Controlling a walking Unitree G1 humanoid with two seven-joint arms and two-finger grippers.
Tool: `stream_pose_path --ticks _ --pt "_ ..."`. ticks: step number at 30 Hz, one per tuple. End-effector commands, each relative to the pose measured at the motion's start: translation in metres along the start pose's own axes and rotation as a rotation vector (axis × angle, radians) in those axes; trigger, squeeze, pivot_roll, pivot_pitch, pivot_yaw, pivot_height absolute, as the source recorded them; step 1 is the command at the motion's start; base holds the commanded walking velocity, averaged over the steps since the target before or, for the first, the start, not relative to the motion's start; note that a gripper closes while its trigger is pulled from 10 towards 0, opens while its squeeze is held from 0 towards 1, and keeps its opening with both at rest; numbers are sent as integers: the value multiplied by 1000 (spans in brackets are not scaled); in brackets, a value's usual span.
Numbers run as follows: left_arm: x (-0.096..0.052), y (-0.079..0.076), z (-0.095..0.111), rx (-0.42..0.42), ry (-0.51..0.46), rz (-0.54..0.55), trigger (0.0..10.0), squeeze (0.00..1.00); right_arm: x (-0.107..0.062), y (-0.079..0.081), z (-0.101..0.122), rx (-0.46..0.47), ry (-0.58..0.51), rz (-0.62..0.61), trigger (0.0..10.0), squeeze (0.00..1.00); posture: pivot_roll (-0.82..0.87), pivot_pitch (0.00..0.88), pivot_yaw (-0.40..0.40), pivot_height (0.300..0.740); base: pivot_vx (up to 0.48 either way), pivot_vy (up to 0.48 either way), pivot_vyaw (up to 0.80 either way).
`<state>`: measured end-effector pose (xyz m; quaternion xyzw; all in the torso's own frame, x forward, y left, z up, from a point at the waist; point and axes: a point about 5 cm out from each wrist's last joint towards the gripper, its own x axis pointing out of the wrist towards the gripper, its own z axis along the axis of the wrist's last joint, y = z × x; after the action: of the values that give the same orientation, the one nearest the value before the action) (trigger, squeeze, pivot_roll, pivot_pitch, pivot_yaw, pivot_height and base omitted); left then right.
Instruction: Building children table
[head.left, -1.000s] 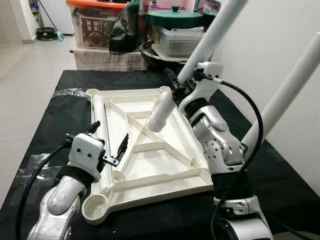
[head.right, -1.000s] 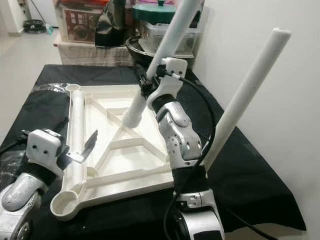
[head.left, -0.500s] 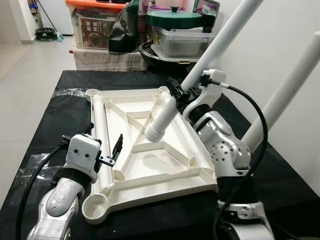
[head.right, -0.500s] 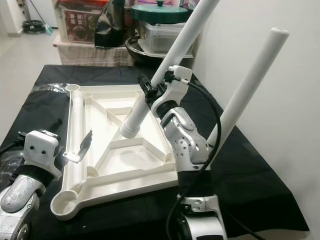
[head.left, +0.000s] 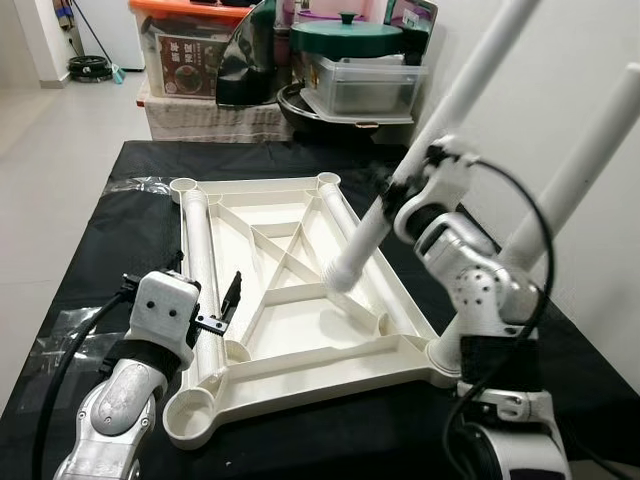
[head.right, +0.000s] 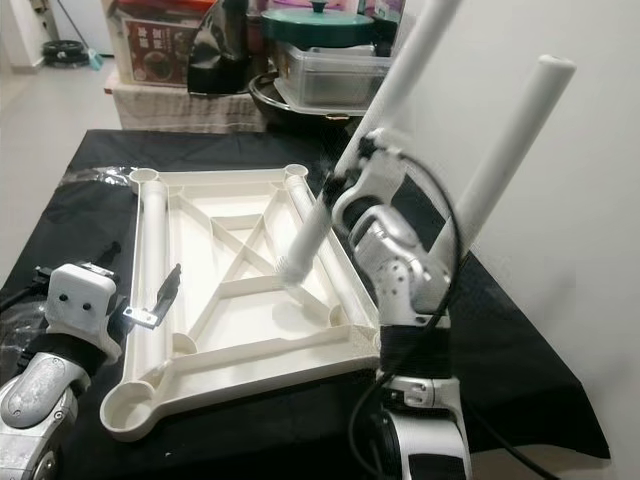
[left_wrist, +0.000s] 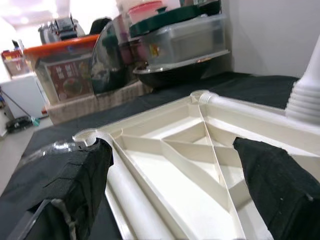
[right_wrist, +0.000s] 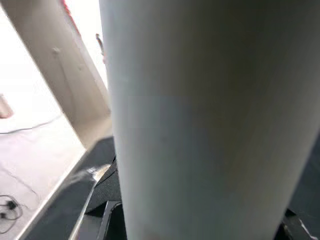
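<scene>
Tabletop (head.left: 300, 325): white ribbed slab, upside down on black cloth, sockets at its corners.
Fitted leg (head.left: 585, 160): stands tilted in the near right corner socket.
Held leg (head.left: 400, 190): long axis slants up and away to the right; lower end hangs over the slab's ribs, just inside the right rail.
Spare leg (head.left: 198, 262): lies flat along the left rail.
Right gripper (head.left: 415, 180): clamped round the held leg mid-shaft.
Left gripper (head.left: 208, 295): fingers spread, empty, straddling the spare leg; nearer arm for it.

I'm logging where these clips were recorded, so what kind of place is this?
Probably a room in a home, used partly for storage: a black-covered table holds a white plastic tabletop frame, and behind it stand an orange-lidded clear storage box and a green-lidded pot.
</scene>
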<state>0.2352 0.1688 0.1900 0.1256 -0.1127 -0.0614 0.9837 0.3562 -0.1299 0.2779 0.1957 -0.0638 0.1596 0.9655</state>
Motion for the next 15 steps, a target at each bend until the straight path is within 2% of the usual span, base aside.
stream_pose_path --ticks 1,3,4,5,8,10,11,12,15 --pt "-4 -1 -3 -27 26 9 10000 0 -6 7 1 -65 -21 79 10000 0 92 0 -128 740 0 0 0" --pt "-5 -1 -3 -30 28 9 10000 0 -9 11 2 -59 -45 107 10000 0 90 0 -125 740 0 0 0" --pt "-6 -3 -4 -35 30 4 10000 0 -14 19 5 -59 -97 165 10000 0 90 0 -118 740 0 0 0" --pt "-6 -3 -4 -35 30 4 10000 0 -14 19 5 -59 -97 165 10000 0 90 0 -118 740 0 0 0" --pt "-7 -6 -5 -43 36 -4 10000 0 -23 31 12 -70 -230 215 10000 0 96 0 -119 740 0 0 0" --pt "-7 -5 -5 -46 37 -2 10000 0 -24 32 13 -70 -250 217 10000 0 97 0 -118 740 0 0 0" --pt "-8 -5 -6 -49 40 2 10000 0 -27 34 11 -181 -287 215 10000 0 97 0 -117 740 0 0 0" --pt "-9 -4 -6 -48 41 2 10000 0 -29 35 10 -241 -304 209 10000 0 97 0 -115 740 0 0 0" --pt "-10 -3 -5 -48 41 3 10000 0 -32 36 4 -288 -305 218 10000 0 95 0 -113 740 0 0 0"
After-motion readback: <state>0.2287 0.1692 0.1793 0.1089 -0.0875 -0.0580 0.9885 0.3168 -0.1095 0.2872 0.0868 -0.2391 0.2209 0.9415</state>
